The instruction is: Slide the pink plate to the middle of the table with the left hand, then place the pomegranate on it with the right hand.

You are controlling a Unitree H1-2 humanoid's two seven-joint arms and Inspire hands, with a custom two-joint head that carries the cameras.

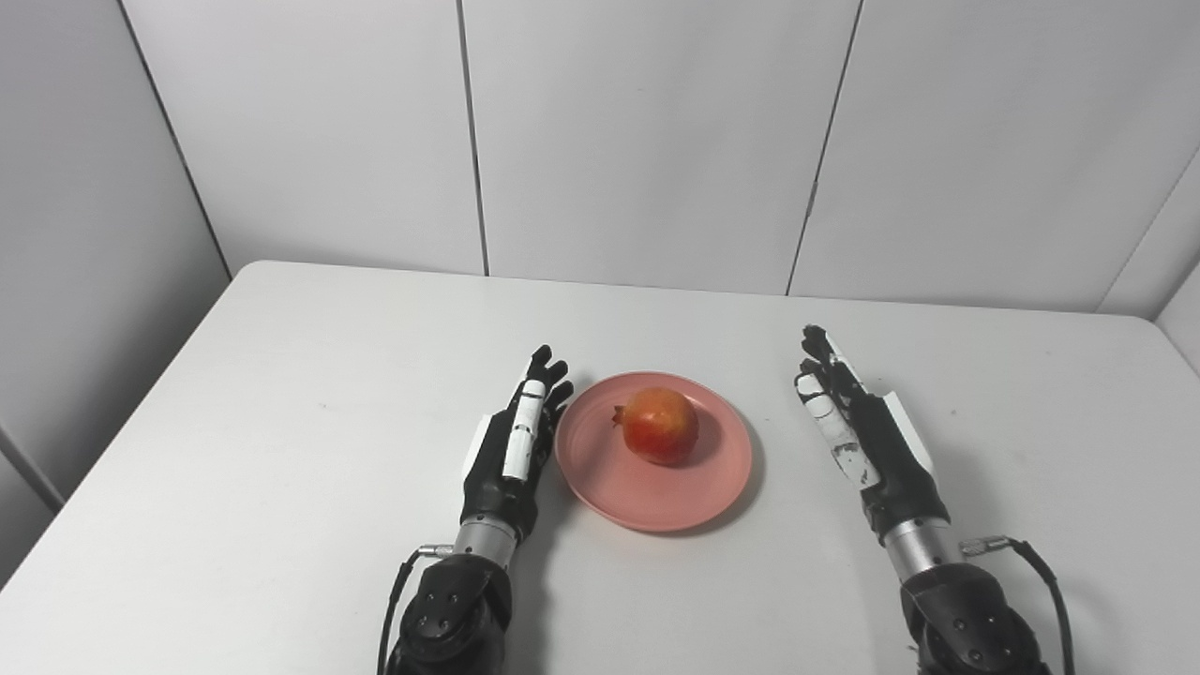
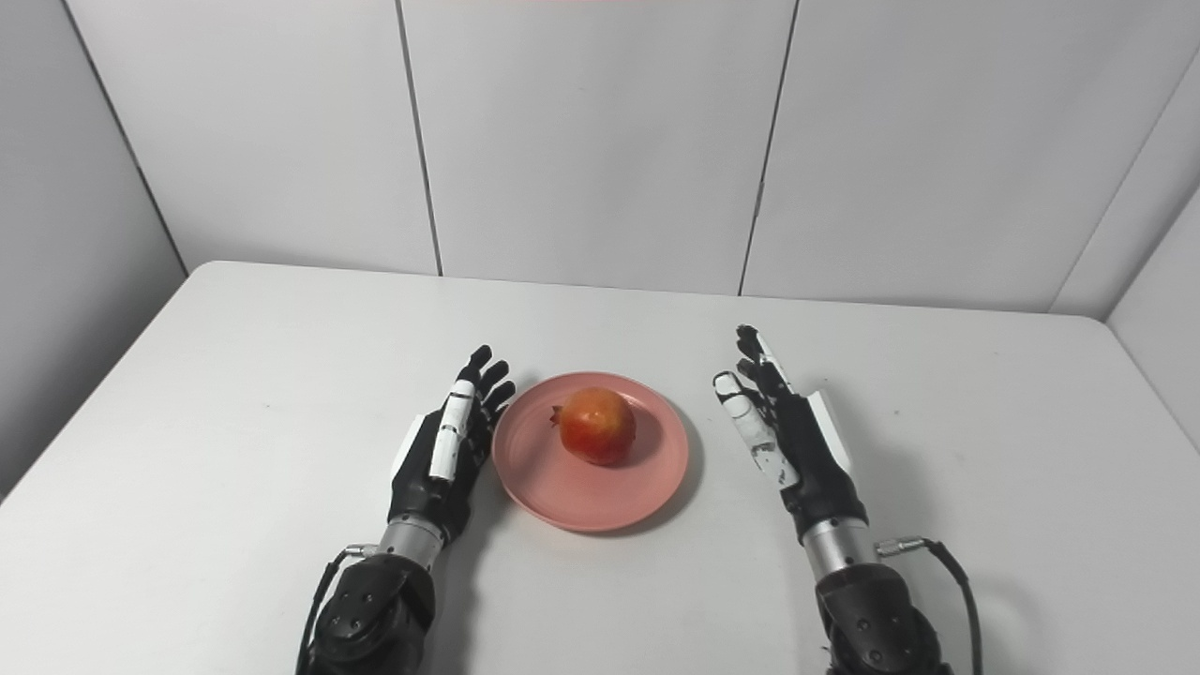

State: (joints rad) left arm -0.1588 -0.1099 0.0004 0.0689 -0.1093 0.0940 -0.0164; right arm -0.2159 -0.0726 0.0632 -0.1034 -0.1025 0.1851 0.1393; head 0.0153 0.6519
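Note:
A pink plate (image 1: 600,492) lies near the middle of the white table, toward the front. On it rests a red-orange pomegranate (image 1: 661,427), its crown pointing left. My left hand (image 1: 514,445) stands open just beside the plate's left rim, fingers straight and pointing away from me, holding nothing. My right hand (image 1: 858,422) is open too, a short gap to the right of the plate, palm turned toward it, fingers stretched out and empty.
The white table (image 1: 281,403) ends at grey wall panels (image 1: 637,141) behind and at the left. Its right edge runs close to a side panel. Cables trail from both wrists near the front edge.

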